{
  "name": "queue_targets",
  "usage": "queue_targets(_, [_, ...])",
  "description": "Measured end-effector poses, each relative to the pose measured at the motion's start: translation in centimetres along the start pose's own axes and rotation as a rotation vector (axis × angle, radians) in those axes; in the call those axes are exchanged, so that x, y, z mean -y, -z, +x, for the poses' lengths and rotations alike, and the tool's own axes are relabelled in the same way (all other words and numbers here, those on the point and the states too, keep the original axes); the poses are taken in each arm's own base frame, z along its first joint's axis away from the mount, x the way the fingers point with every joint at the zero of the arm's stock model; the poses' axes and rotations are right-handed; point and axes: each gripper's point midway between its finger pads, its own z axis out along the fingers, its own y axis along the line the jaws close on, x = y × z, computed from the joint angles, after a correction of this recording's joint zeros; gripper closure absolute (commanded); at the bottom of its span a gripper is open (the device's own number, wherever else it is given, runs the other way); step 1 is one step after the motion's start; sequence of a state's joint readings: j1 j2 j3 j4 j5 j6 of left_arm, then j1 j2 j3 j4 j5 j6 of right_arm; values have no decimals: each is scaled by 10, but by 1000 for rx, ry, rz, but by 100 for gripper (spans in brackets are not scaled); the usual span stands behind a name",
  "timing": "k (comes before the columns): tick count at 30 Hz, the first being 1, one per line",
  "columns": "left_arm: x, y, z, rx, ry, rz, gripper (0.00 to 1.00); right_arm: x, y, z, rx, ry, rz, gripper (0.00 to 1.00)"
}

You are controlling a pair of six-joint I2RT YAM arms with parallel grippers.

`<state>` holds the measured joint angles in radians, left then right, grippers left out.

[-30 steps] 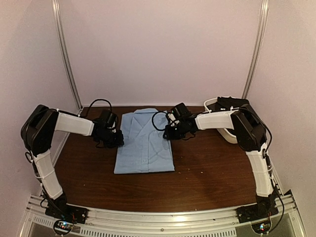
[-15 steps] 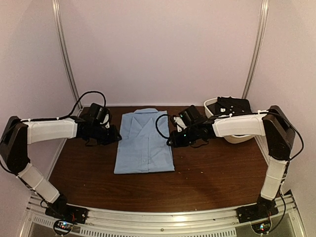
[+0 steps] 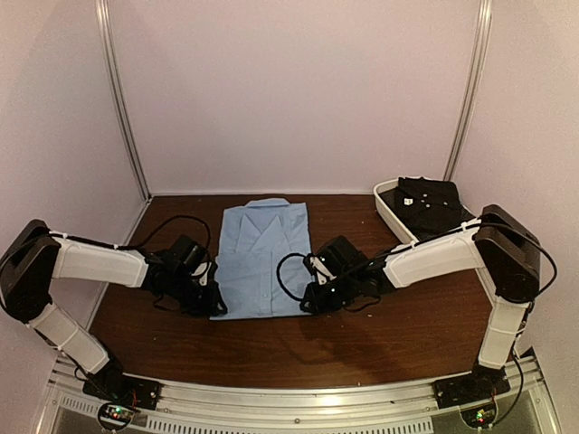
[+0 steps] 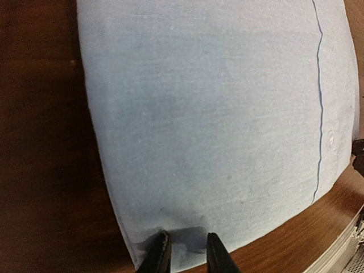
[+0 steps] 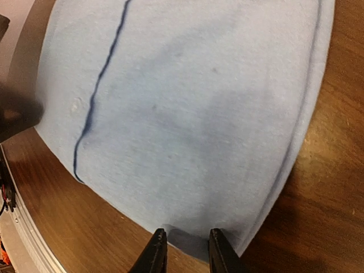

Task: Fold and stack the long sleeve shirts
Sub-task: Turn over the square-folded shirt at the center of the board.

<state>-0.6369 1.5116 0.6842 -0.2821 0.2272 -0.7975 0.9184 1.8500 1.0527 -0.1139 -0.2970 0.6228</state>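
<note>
One light blue long sleeve shirt [image 3: 265, 258] lies folded into a neat rectangle on the brown table [image 3: 380, 334], collar at the far end. My left gripper [image 3: 210, 294] sits low at its near left corner and my right gripper [image 3: 308, 298] at its near right corner. In the left wrist view the left gripper [image 4: 185, 250] stands open a narrow way, its tips over the hem of the shirt [image 4: 216, 114]. The right gripper [image 5: 185, 247] is likewise open a little over the near edge of the shirt [image 5: 187, 114]. The cloth lies flat between both pairs of fingers.
A white oval tub [image 3: 389, 212] stands at the back right with dark folded clothing [image 3: 430, 203] in it. Pale walls with metal posts close in the back and sides. The arms' base rail [image 3: 298, 398] runs along the near edge.
Both grippers have come back from the shirt's upper sides to its near corners and stayed low to the table. The shirt has stayed where it was.
</note>
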Motion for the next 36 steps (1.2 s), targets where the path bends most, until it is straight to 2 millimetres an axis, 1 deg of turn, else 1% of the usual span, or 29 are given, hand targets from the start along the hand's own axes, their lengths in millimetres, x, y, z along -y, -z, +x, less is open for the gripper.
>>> queue_targets(2, [-1,0,2,1,4,3,77,11,-2,11,-13,-19,21,73])
queue_targets(9, [-2,1,3,5,17,8,77,19,10,27,2,-63,12,73])
queue_targets(13, [-4,9,3,19,29,-8,76,25,17,35,-2,-86,24,71])
queue_targets(17, [-3,26,-2,67,38,-13,76,27,27,34,18,-93,36,70])
queue_targets(20, [-6,31,1,86,53,-15,77,25,29,30,34,-91,34,70])
queue_targets(26, [-25,25,22,46,93,-48,77,25,29,29,38,-100,31,70])
queue_targets(30, [-27,22,25,42,110,-46,77,27,26,29,35,-107,32,70])
queue_targets(36, [-24,18,26,40,130,-17,77,30,22,28,33,-121,27,70])
